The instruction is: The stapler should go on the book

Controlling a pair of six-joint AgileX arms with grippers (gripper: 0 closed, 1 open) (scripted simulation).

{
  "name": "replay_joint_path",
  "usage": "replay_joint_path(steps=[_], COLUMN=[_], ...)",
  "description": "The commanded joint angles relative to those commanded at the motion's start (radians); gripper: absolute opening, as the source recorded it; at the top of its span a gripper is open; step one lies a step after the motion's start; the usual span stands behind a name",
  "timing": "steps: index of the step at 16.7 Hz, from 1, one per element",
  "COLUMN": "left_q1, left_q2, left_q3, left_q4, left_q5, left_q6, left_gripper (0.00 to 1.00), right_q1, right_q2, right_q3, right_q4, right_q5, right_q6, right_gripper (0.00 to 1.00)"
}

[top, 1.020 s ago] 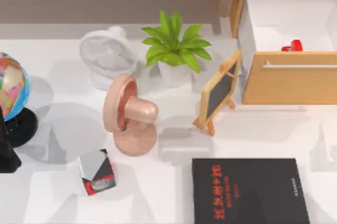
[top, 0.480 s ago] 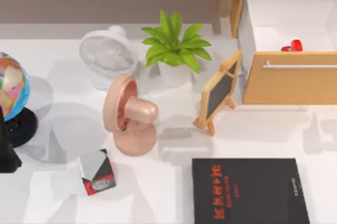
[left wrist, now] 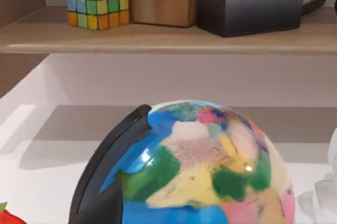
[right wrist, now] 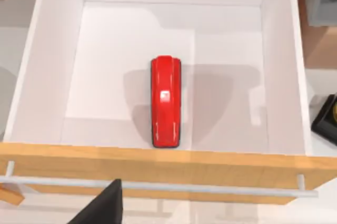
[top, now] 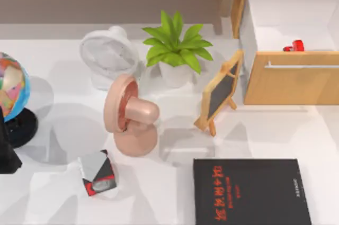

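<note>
Step in hand, by my judgement: the approach to the pick. The small, narrow, bright red stapler [right wrist: 166, 101] lies flat on the white floor of the open wooden drawer [right wrist: 158, 162] with a pale bar handle, close behind the drawer's front panel and untouched by anything. In the top view the stapler [top: 294, 46] sits at the far right of the scene, inside the same drawer [top: 291, 84].

Destination: the large flat black rectangular book [top: 250, 192] with red characters on its cover lies on the white surface [top: 58, 124], well apart from the drawer and nearer the front edge. Nothing rests on it.

My right arm looks straight down into the drawer, so my right hand is stationed above it; a dark part intrudes at the edge of its wrist view, but I cannot tell whether that hand is released or clenched. It holds nothing I can confirm.

My left arm stands at the left of the surface beside the multicoloured globe [left wrist: 205, 168] on a black stand; its hand's state I likewise cannot tell.

Next move calls for a descent into the drawer, aligned across the stapler's narrow width, clearing the front panel.
</note>
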Motion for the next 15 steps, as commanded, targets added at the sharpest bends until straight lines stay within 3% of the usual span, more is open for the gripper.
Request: replay_joint_path(steps=[8,15], left_q1=[0.000,0.000], left_q2=[0.000,0.000], left_q3=[0.000,0.000], left_q4=[0.000,0.000], left_q5=[0.000,0.000], left_q6=[0.000,0.000], left_gripper=[1.00,1.00], right_q1=[0.047,0.059], right_q2=[0.849,1.176], right_q3=[0.741,1.064], right_q4=[-0.424,-0.595], right_q5=[0.004,0.005], right_q6=[0.025,0.038], right_gripper=[1.00,1.00])
